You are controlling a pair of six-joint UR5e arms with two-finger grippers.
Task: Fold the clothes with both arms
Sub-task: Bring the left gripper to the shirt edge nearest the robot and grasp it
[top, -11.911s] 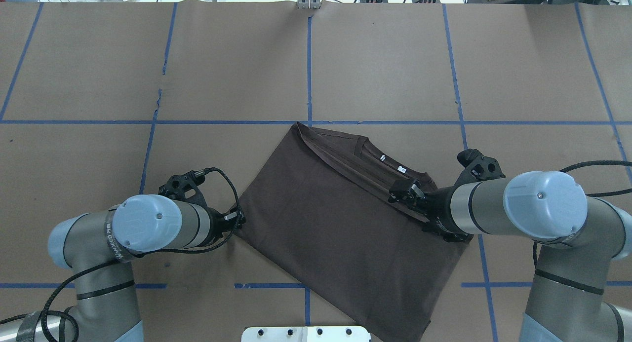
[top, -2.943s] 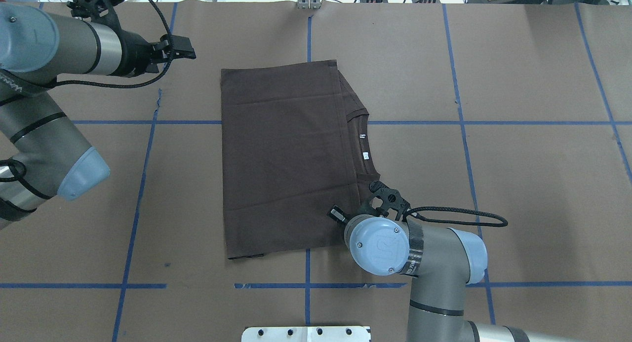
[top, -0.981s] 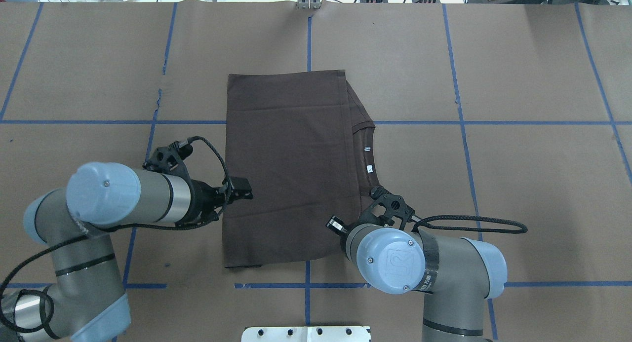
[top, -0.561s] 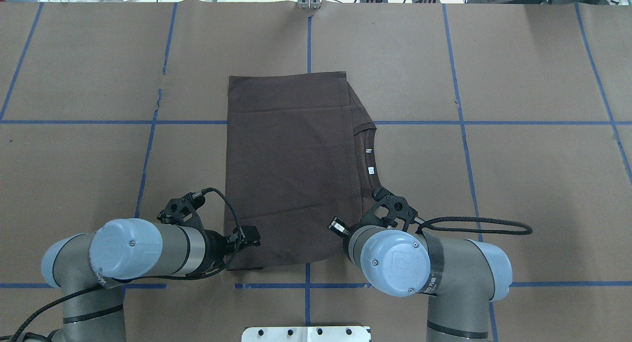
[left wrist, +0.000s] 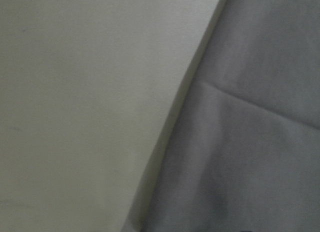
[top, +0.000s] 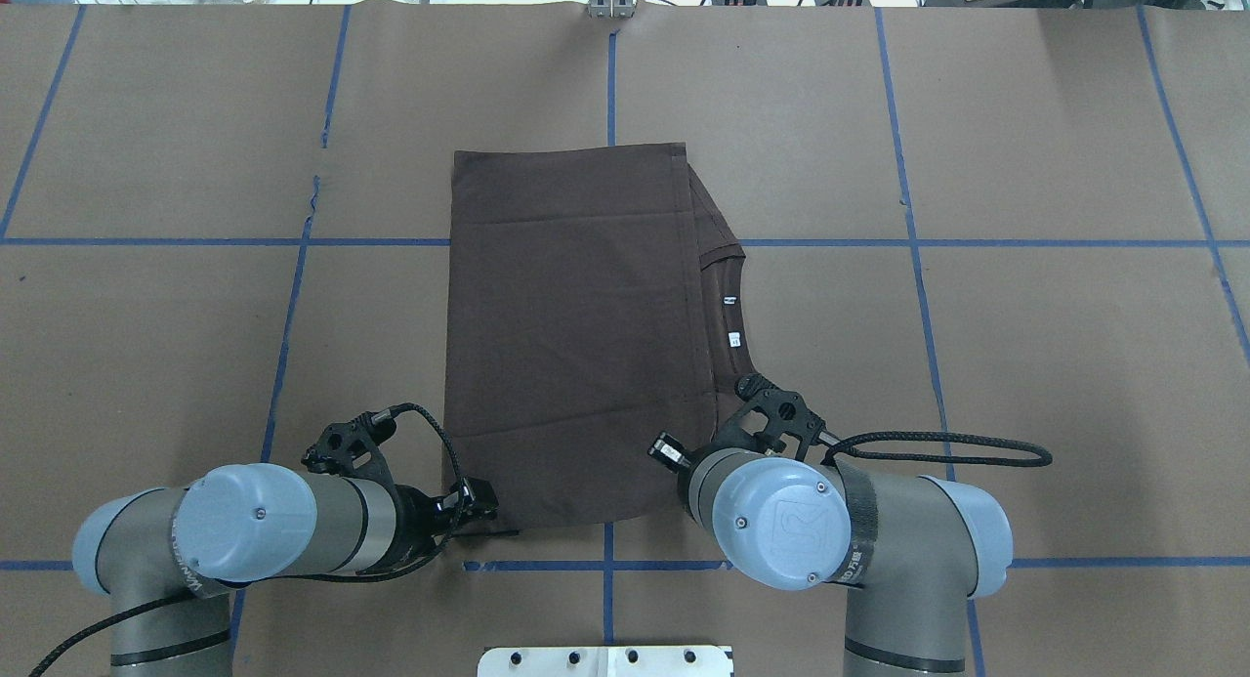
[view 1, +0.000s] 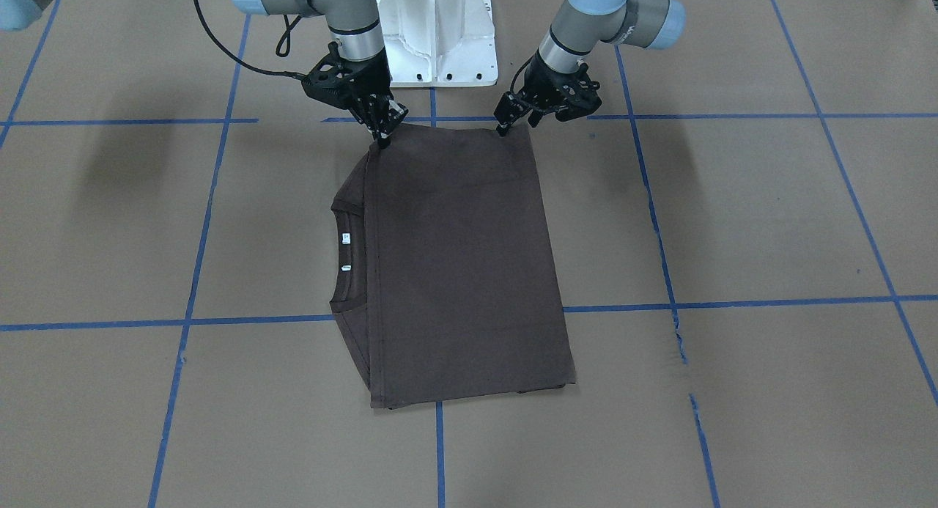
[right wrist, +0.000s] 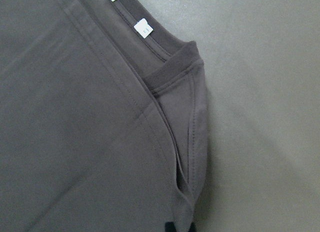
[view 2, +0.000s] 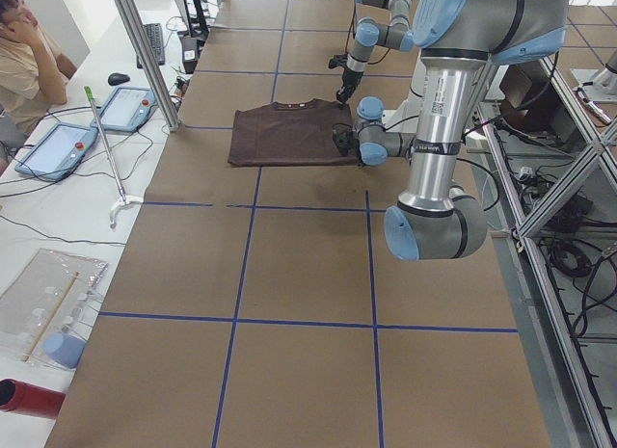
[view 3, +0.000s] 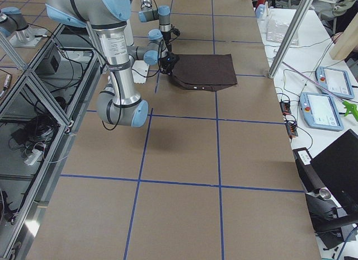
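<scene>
The dark brown T-shirt (top: 576,335) lies folded flat in a rectangle on the brown table, collar and white labels (top: 734,339) towards my right. It also shows in the front view (view 1: 462,251). My left gripper (view 1: 506,127) is low at the shirt's near left corner (top: 480,506) and looks open, its tips at the cloth edge. My right gripper (view 1: 382,138) points down at the near right corner, shut on the cloth. In the overhead view my right wrist hides it. The right wrist view shows the folded sleeve and collar (right wrist: 165,72).
The white pedestal base (view 1: 438,31) stands just behind the shirt's near edge. A black cable loop (top: 937,447) hangs off my right wrist. Blue tape lines cross the table. An operator (view 2: 24,43) and tablets are beyond the far edge.
My left arm swung from the far left of the table down to the shirt's near left corner and lowered. The shirt and my right gripper have hardly moved in the last second.
</scene>
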